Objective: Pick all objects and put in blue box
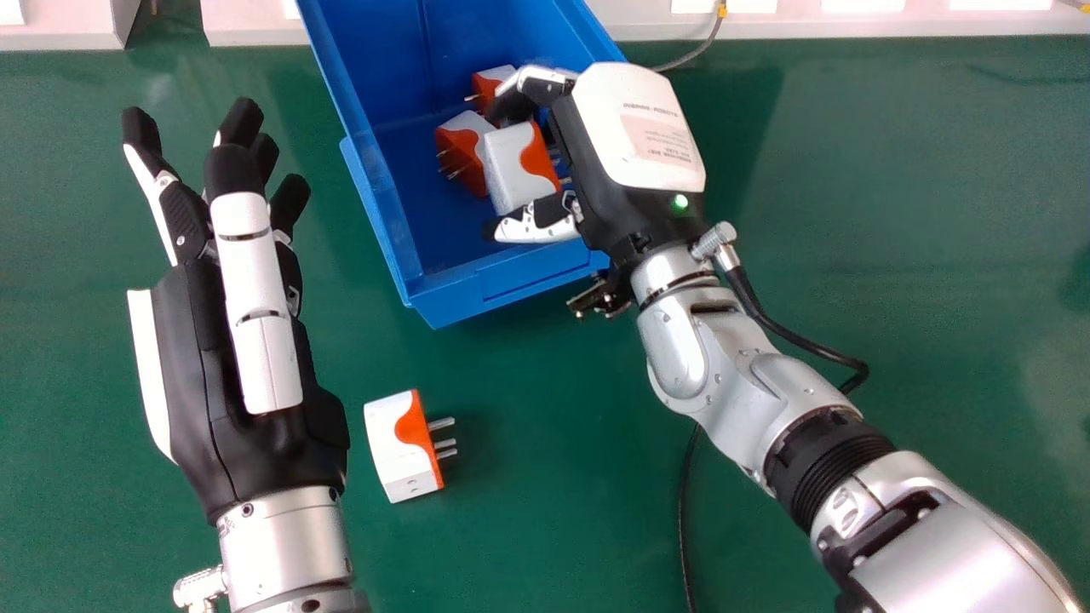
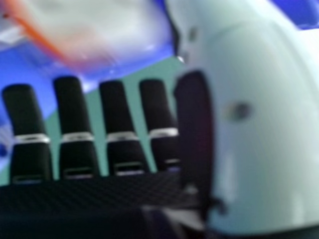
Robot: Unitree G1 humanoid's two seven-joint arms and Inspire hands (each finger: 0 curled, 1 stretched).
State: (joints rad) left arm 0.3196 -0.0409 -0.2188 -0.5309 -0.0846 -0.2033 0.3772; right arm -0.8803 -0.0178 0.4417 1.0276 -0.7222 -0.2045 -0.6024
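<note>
two adapters (image 1: 462, 143) lie in the box (image 1: 532, 287), a third (image 1: 509, 174) near my right hand (image 1: 626, 140), a fourth (image 1: 396, 447) before the box on the table (image 1: 553, 477).

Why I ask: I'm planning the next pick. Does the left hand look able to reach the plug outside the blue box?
Probably yes: nothing stands between the left hand and the plug on the green table, though the hand would likely need drawing back.

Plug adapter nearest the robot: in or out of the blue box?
Out. The adapter lies on the green table, clear of the blue box, prongs pointing to the robot's right.
</note>
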